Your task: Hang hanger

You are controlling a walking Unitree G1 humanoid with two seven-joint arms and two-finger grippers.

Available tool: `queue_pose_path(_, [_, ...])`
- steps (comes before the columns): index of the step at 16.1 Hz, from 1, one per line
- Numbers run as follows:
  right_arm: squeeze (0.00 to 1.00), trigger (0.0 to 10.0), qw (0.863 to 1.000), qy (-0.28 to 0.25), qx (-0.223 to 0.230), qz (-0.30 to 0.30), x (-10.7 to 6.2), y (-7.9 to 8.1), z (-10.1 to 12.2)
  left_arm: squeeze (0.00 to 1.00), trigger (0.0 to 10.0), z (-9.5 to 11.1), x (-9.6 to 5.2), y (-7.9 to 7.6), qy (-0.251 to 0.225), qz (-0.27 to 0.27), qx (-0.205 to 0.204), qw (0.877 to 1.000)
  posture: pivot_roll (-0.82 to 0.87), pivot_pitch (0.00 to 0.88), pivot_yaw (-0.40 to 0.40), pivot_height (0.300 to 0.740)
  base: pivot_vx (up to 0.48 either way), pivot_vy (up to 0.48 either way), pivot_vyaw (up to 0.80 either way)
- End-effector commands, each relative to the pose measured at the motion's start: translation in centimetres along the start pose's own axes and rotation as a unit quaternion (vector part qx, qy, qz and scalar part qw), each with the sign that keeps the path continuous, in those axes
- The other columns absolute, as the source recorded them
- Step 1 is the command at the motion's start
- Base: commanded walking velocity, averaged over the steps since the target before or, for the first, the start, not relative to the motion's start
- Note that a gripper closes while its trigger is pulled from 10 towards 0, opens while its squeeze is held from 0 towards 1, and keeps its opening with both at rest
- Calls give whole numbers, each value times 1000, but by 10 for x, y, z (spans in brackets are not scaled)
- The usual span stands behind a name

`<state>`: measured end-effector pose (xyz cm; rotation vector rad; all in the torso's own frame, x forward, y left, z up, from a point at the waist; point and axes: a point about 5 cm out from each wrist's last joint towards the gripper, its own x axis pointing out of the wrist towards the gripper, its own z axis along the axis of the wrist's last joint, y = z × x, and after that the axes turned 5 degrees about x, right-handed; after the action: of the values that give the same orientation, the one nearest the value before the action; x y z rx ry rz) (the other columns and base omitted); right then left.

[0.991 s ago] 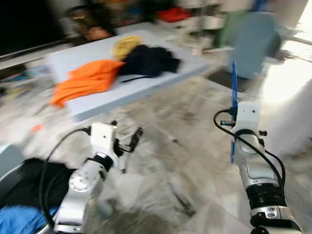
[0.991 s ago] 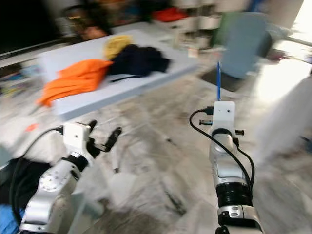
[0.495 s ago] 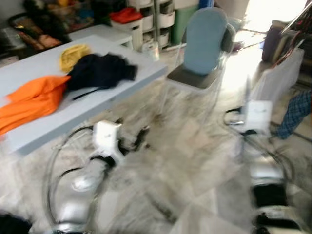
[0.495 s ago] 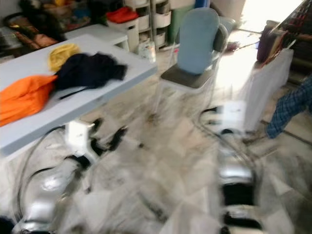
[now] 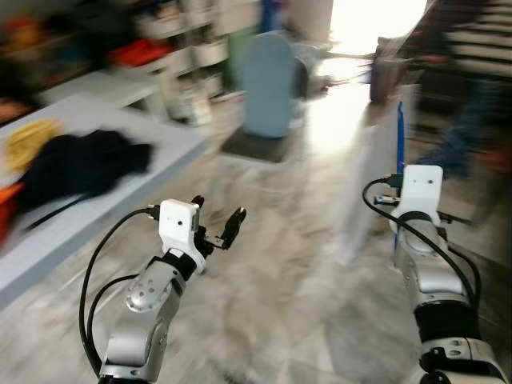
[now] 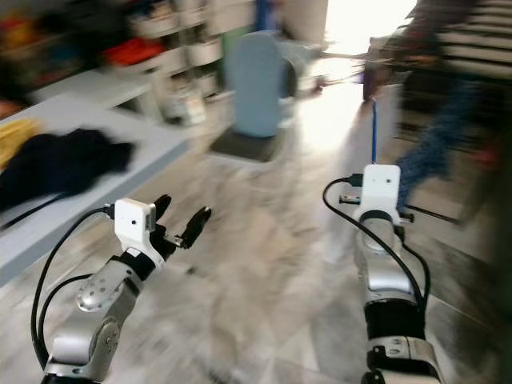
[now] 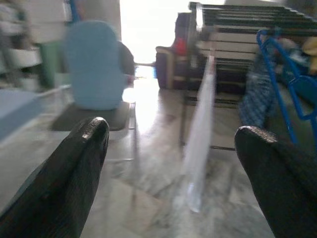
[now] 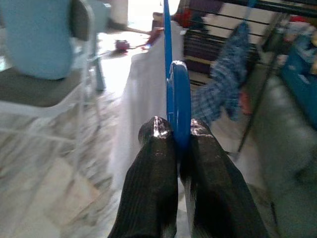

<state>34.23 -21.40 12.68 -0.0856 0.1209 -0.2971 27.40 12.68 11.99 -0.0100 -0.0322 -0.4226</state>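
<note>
The blue hanger sits pinched between the two black fingers of the right gripper, which press together on its thick rounded edge, and its thin upper part rises straight beyond the fingertips. From the head views the same hanger appears as a narrow blue strip standing upright above the white wrist block of the right arm, held out in front of the robot on its right side, over the marble floor. The left gripper is raised on the robot's left with its fingers spread well apart and nothing between them. Most of the hanger is hidden by the right wrist in the head views, so its full shape cannot be made out there. The surroundings are blurred: a pale blue chair stands ahead, a light table with a dark garment lies on the left, and a white draped cloth hangs just beyond the hanger. Further right a checked blue garment hangs on a rack whose bars are too smeared to trace.
</note>
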Motion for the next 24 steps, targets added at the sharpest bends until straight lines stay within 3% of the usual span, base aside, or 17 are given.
queue_pose_path(1, [0,10000,1000,-10,-1,9,0,5,6,0,10000,3,1,4,-3,0,4,1000,-83,0,61,740,458,0,-800])
queue_pose_path(7, [0,10000,1000,-22,-17,-13,2,0,10,0,10000,2,3,2,0,-15,2,1000,-89,0,63,740,458,0,-800])
queue_pose_path(12, [0,10000,999,29,-33,-31,1,-9,-8,0,10000,0,4,-1,7,-26,-1,1000,-91,0,67,740,458,0,-800])
queue_pose_path(16, [0,10000,994,106,-14,36,-4,10,-32,0,10000,-2,6,1,18,-24,4,1000,-93,0,69,740,445,0,-709])
queue_pose_path(24, [0,10000,984,137,-39,108,-10,24,-43,0,10000,-4,7,1,31,-33,1,999,-94,0,72,740,358,288,-177])
